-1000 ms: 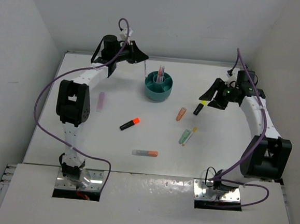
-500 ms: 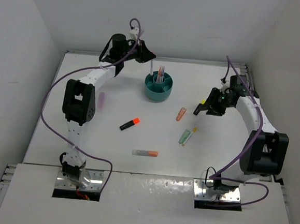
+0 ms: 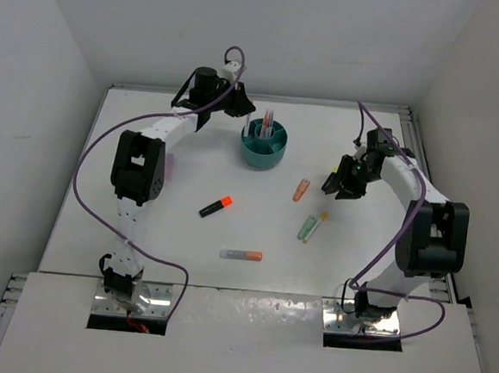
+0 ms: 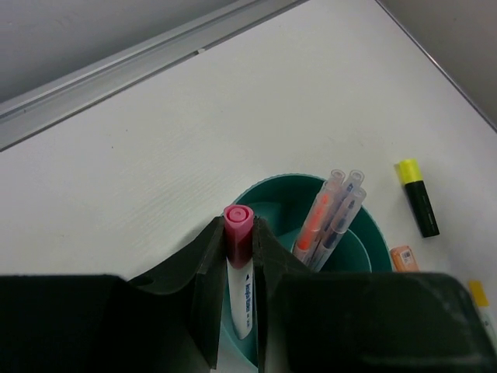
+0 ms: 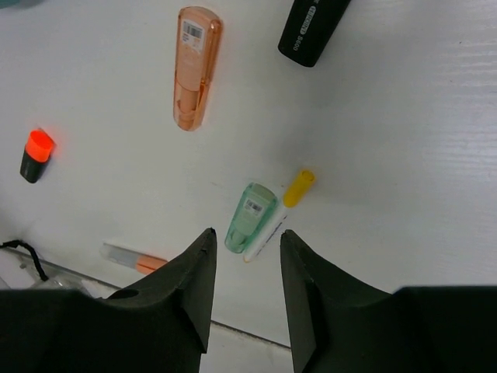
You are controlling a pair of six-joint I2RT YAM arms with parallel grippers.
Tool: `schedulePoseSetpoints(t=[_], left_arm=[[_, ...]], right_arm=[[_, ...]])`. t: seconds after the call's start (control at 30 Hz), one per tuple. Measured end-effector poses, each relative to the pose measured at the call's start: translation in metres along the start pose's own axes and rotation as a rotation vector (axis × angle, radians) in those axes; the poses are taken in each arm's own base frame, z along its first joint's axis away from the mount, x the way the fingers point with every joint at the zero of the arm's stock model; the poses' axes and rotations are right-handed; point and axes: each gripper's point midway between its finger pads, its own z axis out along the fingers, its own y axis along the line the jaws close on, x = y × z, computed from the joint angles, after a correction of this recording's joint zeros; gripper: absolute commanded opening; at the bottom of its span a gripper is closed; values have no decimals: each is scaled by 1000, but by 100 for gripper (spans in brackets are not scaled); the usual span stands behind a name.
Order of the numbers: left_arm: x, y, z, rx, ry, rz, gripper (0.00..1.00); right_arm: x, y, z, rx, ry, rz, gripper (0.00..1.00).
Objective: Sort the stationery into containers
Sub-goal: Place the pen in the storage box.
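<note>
My left gripper is shut on a white pen with a pink cap and holds it upright over the left rim of the teal organiser cup, its tip inside an outer compartment. Three thin pens stand in the cup's centre tube. My right gripper is open and empty, above the table beside the black-yellow marker. In the right wrist view its open jaws frame a green marker and a thin yellow-capped pen farther off.
Loose on the table lie an orange stubby marker, the green marker, a black-orange marker, a grey-orange pen and a pink marker beside the left arm. Walls close the table at the back and both sides.
My left gripper has carried the pink-capped pen rightward to the cup's rim. My right gripper has moved left and nearer, over the black-yellow marker.
</note>
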Motion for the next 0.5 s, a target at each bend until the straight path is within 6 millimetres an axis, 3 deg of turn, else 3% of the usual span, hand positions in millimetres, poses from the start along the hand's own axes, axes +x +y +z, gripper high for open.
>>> schedulePoseSetpoints(t=[0.2, 0.4, 0.5], left_arm=[[3, 3, 0, -15, 13, 16, 63], [2, 0, -5, -15, 5, 18, 69], [-12, -8, -15, -15, -20, 33, 69]], right_arm=[[-4, -5, 10, 35, 24, 11, 37], [3, 4, 15, 40, 42, -10, 32], [6, 8, 18, 54, 46, -25, 28]])
